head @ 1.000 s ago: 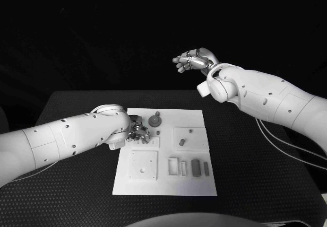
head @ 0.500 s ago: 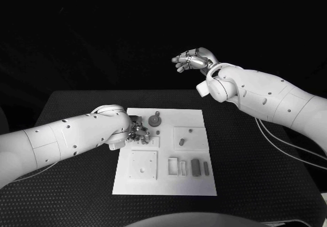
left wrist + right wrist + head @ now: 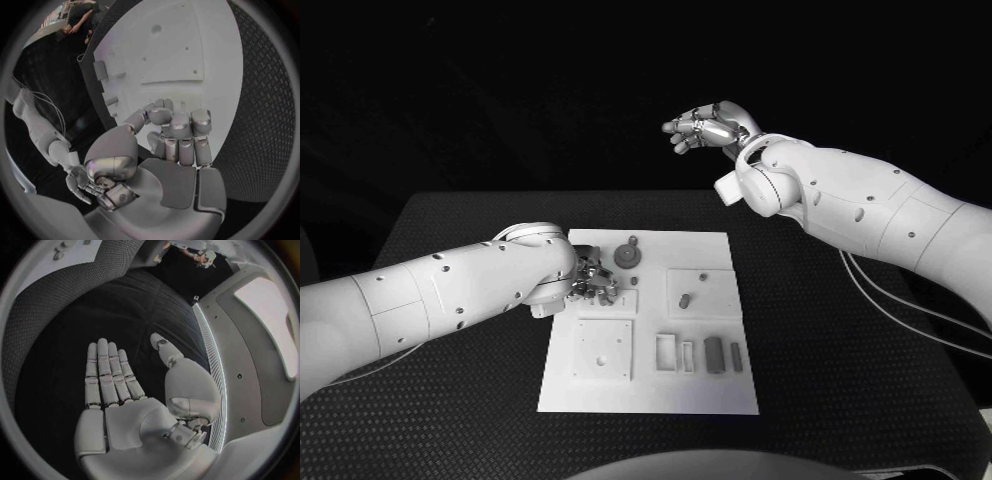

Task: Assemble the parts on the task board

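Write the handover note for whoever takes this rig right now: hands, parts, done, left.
Left hand: down on the task board at its far left, fingers curled; whether it holds a part cannot be told.
Right hand: raised beyond the table, fingers spread, holding nothing.
Parts: round part at the board's far end, small piece on the right plate, two bars beside the empty near slots.
Done: cannot be judged.
Left: loose pieces seem unassembled.
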Tool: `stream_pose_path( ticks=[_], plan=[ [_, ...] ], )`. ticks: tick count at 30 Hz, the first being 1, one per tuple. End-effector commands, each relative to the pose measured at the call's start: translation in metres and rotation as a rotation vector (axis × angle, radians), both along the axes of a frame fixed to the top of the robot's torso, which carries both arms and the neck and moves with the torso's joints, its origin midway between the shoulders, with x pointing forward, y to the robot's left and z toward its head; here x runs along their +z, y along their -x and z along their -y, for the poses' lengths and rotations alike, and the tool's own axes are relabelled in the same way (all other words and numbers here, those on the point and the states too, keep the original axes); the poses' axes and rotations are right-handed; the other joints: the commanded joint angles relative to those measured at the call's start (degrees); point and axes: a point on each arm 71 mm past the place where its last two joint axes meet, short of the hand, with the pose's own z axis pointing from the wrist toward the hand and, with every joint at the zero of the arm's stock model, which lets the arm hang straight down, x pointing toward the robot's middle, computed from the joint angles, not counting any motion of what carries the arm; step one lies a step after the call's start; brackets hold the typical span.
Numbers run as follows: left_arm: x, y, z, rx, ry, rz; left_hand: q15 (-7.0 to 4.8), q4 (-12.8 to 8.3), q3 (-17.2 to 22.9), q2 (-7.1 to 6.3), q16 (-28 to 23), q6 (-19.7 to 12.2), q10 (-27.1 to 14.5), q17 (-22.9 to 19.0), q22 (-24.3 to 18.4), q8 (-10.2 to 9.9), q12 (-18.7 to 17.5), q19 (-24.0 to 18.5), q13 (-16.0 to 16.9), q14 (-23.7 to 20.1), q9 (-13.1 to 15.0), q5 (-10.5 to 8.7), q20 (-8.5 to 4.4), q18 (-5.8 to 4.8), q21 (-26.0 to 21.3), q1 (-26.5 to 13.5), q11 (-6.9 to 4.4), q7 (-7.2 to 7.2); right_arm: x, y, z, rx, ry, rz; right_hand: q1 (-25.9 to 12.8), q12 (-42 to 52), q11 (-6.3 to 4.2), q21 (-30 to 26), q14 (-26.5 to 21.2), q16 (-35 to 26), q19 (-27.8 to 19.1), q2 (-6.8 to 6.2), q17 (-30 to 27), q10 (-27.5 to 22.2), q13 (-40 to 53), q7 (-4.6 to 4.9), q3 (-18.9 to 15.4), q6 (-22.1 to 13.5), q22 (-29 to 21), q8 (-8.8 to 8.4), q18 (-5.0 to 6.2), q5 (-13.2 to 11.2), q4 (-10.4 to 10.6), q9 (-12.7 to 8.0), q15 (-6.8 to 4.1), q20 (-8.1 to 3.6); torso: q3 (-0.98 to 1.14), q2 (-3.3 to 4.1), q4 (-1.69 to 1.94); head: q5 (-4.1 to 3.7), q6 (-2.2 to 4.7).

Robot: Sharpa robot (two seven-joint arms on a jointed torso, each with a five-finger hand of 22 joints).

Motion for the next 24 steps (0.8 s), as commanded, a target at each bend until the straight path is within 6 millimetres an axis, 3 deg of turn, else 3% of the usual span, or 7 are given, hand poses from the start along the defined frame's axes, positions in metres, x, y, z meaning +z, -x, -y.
stream_pose_path(
  ticks=[1,24],
  plan=[
    [-0.0027,0.0005,-0.0007,-0.004,-0.012,0.002,-1.85,1.9,2.1,0.69,0.2,7.2,-0.3,-0.1,0.4,0.1,0.4,-0.3,-0.1,0.9,0.1,0.00,-5.73,0.94,0.3,-0.1,-0.49,-3.77,0.0004,0.0007,-0.0022,0.018,0.001,0.003,0.5,-0.3,0.02,-0.3,0.1,-0.3,-0.3,0.16,-0.1,0.4,-0.1,1.53,-0.2,-0.3,0.0,0.23,-0.01,0.3,0.0,-0.1,0.34,0.05,-0.03,-0.01,-0.01,-0.04,-0.02],
    [-0.0004,0.0004,-0.0045,0.025,0.027,0.062,-1.88,2.1,2.5,0.79,0.4,7.2,-0.3,-0.4,0.3,-0.1,0.5,-0.3,-0.2,0.8,0.4,-0.58,-5.76,0.97,0.5,-0.2,-0.50,-3.79,-0.0026,0.0010,-0.0008,0.017,0.002,-0.002,0.3,-0.4,0.05,-0.5,0.1,-0.4,-0.4,0.24,-0.1,0.4,-0.4,1.52,-0.4,-0.3,0.0,0.27,0.00,0.4,0.2,-0.2,0.38,0.11,-0.01,-0.01,0.05,-0.04,-0.11]
  ],
)
